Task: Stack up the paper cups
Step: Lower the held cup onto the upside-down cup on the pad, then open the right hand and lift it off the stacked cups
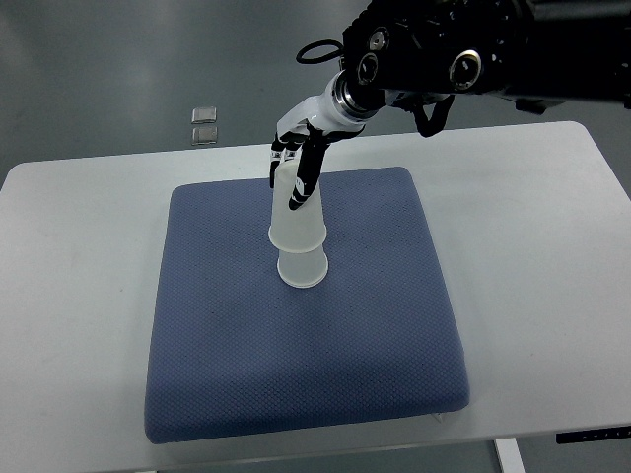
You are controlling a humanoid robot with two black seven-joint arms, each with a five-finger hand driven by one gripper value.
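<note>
Two white paper cups stand upside down on the blue pad [227, 345]. The upper cup [296, 212] sits over the lower cup [303, 268], whose rim shows beneath it. My right hand [296, 163] comes in from the upper right. Its black and white fingers [304, 177] are curled around the top of the upper cup and grasp it. The left arm is out of view.
The blue pad lies on a white table [79, 296]. Two small metal plates [205, 124] are set in the grey floor beyond the table's far edge. The black right arm [463, 49] spans the top right of the picture.
</note>
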